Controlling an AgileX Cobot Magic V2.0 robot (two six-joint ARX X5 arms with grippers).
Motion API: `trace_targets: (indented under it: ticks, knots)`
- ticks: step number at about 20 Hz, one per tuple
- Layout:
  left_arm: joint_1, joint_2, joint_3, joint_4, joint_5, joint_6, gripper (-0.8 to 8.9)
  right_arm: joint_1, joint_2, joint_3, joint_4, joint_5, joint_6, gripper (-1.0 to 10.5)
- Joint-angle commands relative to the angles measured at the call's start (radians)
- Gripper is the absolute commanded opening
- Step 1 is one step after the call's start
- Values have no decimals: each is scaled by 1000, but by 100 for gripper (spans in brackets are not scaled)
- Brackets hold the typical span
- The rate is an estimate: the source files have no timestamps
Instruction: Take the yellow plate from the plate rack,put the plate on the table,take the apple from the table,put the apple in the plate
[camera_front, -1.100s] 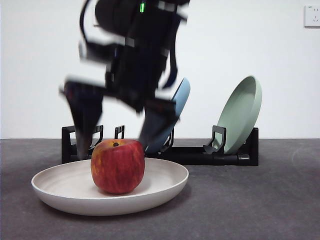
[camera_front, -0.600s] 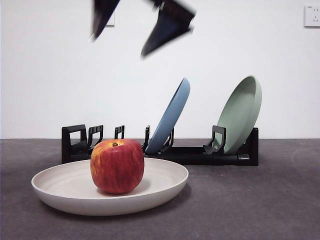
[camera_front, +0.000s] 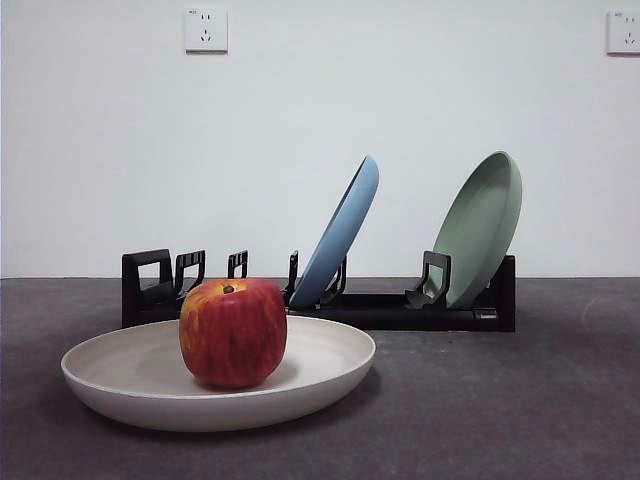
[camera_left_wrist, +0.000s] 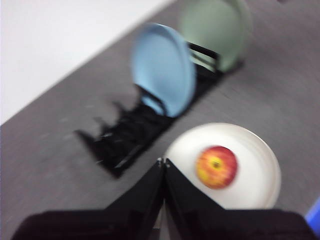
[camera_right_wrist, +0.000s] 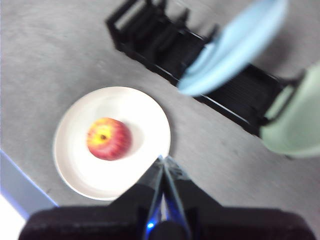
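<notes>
The cream yellow plate (camera_front: 320, 370) lies flat on the dark grey table (camera_front: 520, 410), in front of the black plate rack (camera_front: 400, 308). The red apple (camera_front: 233, 332) stands upright inside the plate, stem up. Neither arm shows in the front view. High above the table, my left gripper (camera_left_wrist: 163, 162) is shut and empty, with the plate (camera_left_wrist: 252, 150), apple (camera_left_wrist: 216, 166) and rack (camera_left_wrist: 130, 137) far below it. My right gripper (camera_right_wrist: 162, 160) is also shut and empty, high over the plate (camera_right_wrist: 145, 120) and apple (camera_right_wrist: 108, 138).
A light blue plate (camera_front: 342, 232) and a sage green plate (camera_front: 482, 228) lean in the rack's slots. The rack's left slots hold nothing. A white wall with two sockets rises behind the table.
An arm that stood low over the apple with jaws apart has risen up and out of the front view. The apple and the plate stay where they were.
</notes>
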Motion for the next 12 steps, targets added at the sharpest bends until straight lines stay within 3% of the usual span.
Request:
trace_targets:
  ticks: [1,6,12]
  knots:
    - [0,68,-6,29,67,84,-9,-31,-26,-3,1,1,-7,-15]
    - [39,84,-34,160,64,49,-9,-58,-139,-150,148,29,-2,-15]
    - [193,-89,-235,339,135,11,-9,-88,-425,-582,457,55,49,-15]
